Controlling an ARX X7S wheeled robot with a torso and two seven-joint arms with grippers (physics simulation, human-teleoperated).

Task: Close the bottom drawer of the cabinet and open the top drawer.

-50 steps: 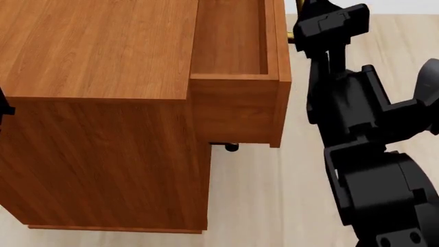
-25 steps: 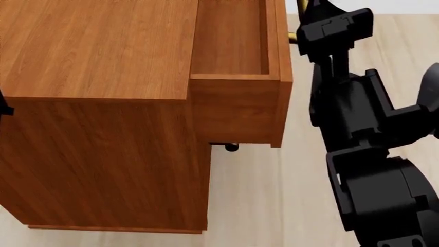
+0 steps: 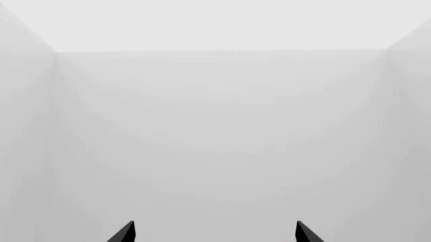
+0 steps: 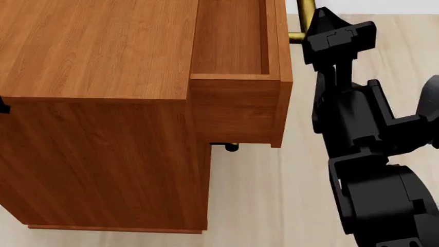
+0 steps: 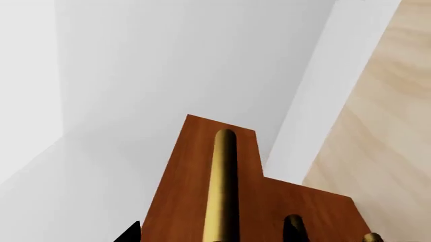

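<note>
From above, the head view shows the reddish-brown cabinet (image 4: pixel 96 56). Its top drawer (image 4: pixel 233 46) is pulled out to the right, its inside bare. The drawer's brass bar handle (image 4: pixel 303 20) is at the upper right, with my right gripper (image 4: pixel 317 28) against it. In the right wrist view the handle (image 5: pixel 221 186) runs between the two dark fingertips (image 5: pixel 129 233), which stand apart: the right gripper (image 5: pixel 210 234) is open around the bar. A lower drawer front (image 5: pixel 316 212) steps out beyond. The bottom drawer is hidden under the top one. My left gripper (image 3: pixel 214 234) is open, facing blank white wall.
Pale wooden floor (image 4: pixel 274 195) lies to the right of the cabinet and beneath my right arm (image 4: pixel 370 154). A small dark and brass piece (image 4: pixel 231 147) peeks out under the open drawer. A white wall (image 5: pixel 168 60) stands behind the cabinet.
My right gripper and arm have shifted slightly to the right. The top drawer's front has come out a little with them, and more of the brass handle shows.
</note>
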